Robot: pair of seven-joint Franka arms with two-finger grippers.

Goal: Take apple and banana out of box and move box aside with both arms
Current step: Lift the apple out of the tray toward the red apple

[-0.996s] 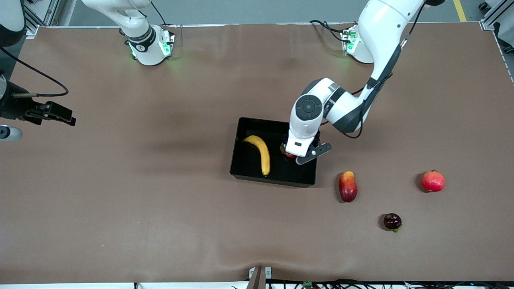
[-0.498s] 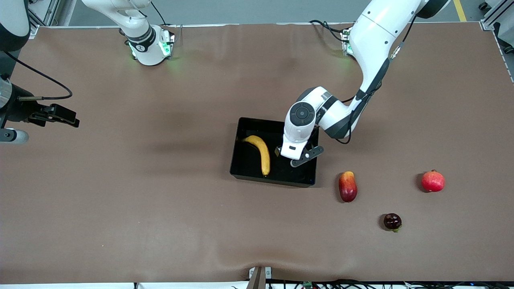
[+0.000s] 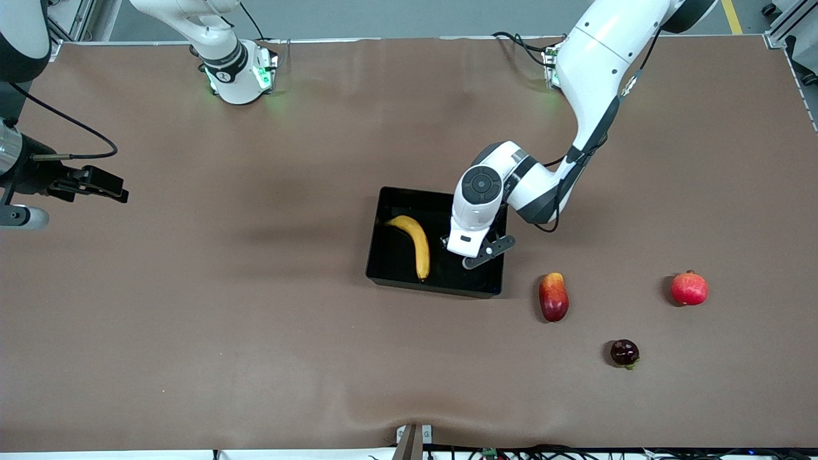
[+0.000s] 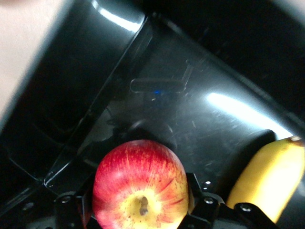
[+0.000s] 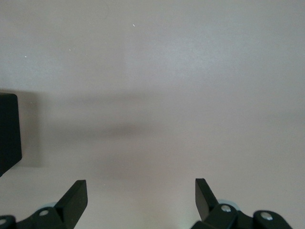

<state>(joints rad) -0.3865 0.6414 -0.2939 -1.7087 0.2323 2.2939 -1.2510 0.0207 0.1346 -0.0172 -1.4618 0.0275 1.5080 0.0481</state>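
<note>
The black tray (image 3: 393, 259) lies mid-table with the yellow banana (image 3: 415, 245) in it. My left gripper (image 4: 139, 210) is low inside the tray beside the banana (image 4: 267, 183), toward the left arm's end, and shut on the red-and-yellow apple (image 4: 139, 183). In the front view the left hand (image 3: 473, 230) hides the apple. The glossy tray floor (image 4: 200, 109) shows just under the apple. My right gripper (image 5: 140, 193) is open and empty over bare table at the right arm's end (image 3: 96, 184), waiting.
An elongated red-yellow fruit (image 3: 553, 296) lies beside the tray toward the left arm's end. A round red fruit (image 3: 689, 288) lies farther toward that end. A small dark purple fruit (image 3: 624, 352) is nearer the front camera than both.
My left gripper has come down a little farther into the tray and closed on the apple; the apple is now hidden under the hand in the front view. The right arm has barely shifted.
</note>
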